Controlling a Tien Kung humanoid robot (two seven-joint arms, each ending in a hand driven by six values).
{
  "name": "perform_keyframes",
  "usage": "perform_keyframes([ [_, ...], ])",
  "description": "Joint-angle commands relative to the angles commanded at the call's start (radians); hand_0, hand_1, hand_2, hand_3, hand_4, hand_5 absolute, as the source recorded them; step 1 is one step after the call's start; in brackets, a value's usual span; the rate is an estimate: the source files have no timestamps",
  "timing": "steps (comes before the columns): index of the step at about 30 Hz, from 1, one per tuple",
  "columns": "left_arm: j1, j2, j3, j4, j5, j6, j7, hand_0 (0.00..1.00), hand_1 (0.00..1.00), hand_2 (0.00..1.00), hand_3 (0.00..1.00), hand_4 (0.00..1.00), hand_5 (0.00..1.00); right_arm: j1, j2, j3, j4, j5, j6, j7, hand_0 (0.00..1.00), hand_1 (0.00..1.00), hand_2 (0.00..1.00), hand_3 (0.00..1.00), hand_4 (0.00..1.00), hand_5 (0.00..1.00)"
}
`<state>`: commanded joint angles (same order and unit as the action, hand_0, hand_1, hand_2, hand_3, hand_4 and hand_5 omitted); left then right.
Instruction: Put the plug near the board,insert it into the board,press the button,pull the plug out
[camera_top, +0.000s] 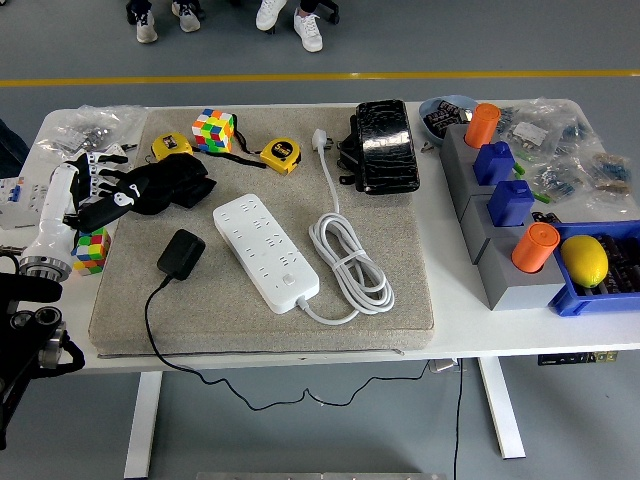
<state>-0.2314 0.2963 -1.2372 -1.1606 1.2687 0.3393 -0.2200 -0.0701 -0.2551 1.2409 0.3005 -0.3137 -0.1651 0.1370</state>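
The black plug adapter (181, 253) lies flat on the grey mat (400, 290), just left of the white power strip (265, 250). Its thin black cord runs off the mat's front edge. The strip lies at a slant, and its white cable (350, 258) is coiled to its right. My left hand (103, 193) hangs over the table's left part, up and to the left of the plug. Its black fingers are relaxed, hold nothing, and sit apart from the plug. My right hand is out of view.
A black cloth (165, 183) lies beside my hand, with a Rubik's cube (89, 248) below it and another cube (214, 130) further back. Tape measures (280, 155), a black pouch (381, 146), grey blocks with orange and blue pieces (500, 215) and a blue bin with a lemon (585, 259) are also there.
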Motion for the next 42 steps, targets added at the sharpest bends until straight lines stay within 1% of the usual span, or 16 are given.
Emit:
perform_keyframes([
  [3, 0.005, 0.0, -0.013, -0.002, 0.005, -0.01, 0.008, 0.325, 0.373, 0.473, 0.552, 0.819, 0.213, 0.0, 0.002, -0.005, -0.002, 0.003, 0.001, -0.003, 0.551, 0.582, 0.536, 0.507, 0.839, 0.354],
  [12, 0.009, -0.003, -0.05, -0.01, 0.011, -0.02, 0.015, 0.328, 0.378, 0.477, 0.553, 0.814, 0.21, 0.006, 0.012, -0.009, -0.007, 0.011, 0.003, -0.007, 0.554, 0.584, 0.537, 0.507, 0.838, 0.356],
  [16, 0.008, -0.002, -0.051, -0.012, 0.013, -0.029, 0.016, 0.328, 0.378, 0.477, 0.553, 0.814, 0.21, 0.011, 0.011, -0.002, -0.008, 0.01, 0.004, -0.009, 0.554, 0.584, 0.537, 0.507, 0.838, 0.356],
  [17, 0.008, -0.002, -0.051, -0.012, 0.014, -0.033, 0.017, 0.328, 0.374, 0.472, 0.55, 0.812, 0.235, 0.011, 0.01, -0.001, -0.008, 0.011, 0.005, -0.011, 0.556, 0.585, 0.539, 0.51, 0.838, 0.357],
  [22, 0.013, -0.003, -0.059, -0.013, 0.013, -0.037, 0.014, 0.328, 0.374, 0.472, 0.55, 0.812, 0.235, 0.012, 0.008, 0.004, -0.01, 0.012, 0.008, -0.018, 0.556, 0.585, 0.539, 0.51, 0.838, 0.357],
  [23, 0.014, -0.005, -0.06, -0.013, 0.013, -0.037, 0.014, 0.329, 0.369, 0.47, 0.548, 0.814, 0.254, 0.012, 0.008, 0.003, -0.011, 0.013, 0.009, -0.019, 0.555, 0.586, 0.54, 0.509, 0.839, 0.36],
  [28, 0.024, -0.006, -0.064, -0.018, 0.012, -0.043, 0.014, 0.329, 0.369, 0.47, 0.548, 0.814, 0.254, 0.01, 0.007, -0.018, -0.022, 0.037, 0.009, -0.021, 0.555, 0.586, 0.54, 0.509, 0.839, 0.36],
  [29, 0.027, -0.005, -0.066, -0.019, 0.011, -0.045, 0.012, 0.33, 0.362, 0.461, 0.545, 0.824, 0.329, 0.01, 0.007, -0.017, -0.021, 0.037, 0.01, -0.021, 0.554, 0.592, 0.541, 0.51, 0.84, 0.361],
  [34, 0.035, -0.003, -0.081, -0.018, 0.009, -0.045, 0.01, 0.33, 0.362, 0.461, 0.545, 0.824, 0.329, 0.01, 0.006, -0.031, -0.027, 0.048, 0.014, -0.029, 0.554, 0.592, 0.541, 0.51, 0.84, 0.361],
  [35, 0.038, -0.003, -0.082, -0.018, 0.009, -0.041, 0.011, 0.33, 0.36, 0.451, 0.546, 0.851, 0.474, 0.01, 0.006, -0.037, -0.029, 0.055, 0.016, -0.032, 0.554, 0.593, 0.542, 0.51, 0.842, 0.361],
  [38, 0.042, -0.001, -0.087, -0.018, 0.009, -0.03, 0.015, 0.33, 0.36, 0.451, 0.546, 0.851, 0.474, 0.007, 0.005, -0.049, -0.034, 0.066, 0.019, -0.04, 0.554, 0.593, 0.542, 0.51, 0.842, 0.361],
  [40, 0.046, -0.001, -0.092, -0.018, 0.008, -0.031, 0.016, 0.33, 0.36, 0.451, 0.546, 0.851, 0.474, 0.006, 0.003, -0.048, -0.034, 0.063, 0.026, -0.051, 0.554, 0.593, 0.542, 0.51, 0.842, 0.361],
  [41, 0.048, 0.0, -0.093, -0.018, 0.008, -0.034, 0.018, 0.302, 0.363, 0.45, 0.547, 0.853, 0.485, 0.005, 0.002, -0.049, -0.035, 0.064, 0.029, -0.058, 0.554, 0.601, 0.55, 0.51, 0.846, 0.37],
  [42, 0.051, 0.0, -0.093, -0.017, 0.008, -0.038, 0.02, 0.302, 0.363, 0.45, 0.547, 0.853, 0.485, 0.005, 0.001, -0.053, -0.036, 0.066, 0.032, -0.064, 0.554, 0.601, 0.55, 0.51, 0.846, 0.37],
])
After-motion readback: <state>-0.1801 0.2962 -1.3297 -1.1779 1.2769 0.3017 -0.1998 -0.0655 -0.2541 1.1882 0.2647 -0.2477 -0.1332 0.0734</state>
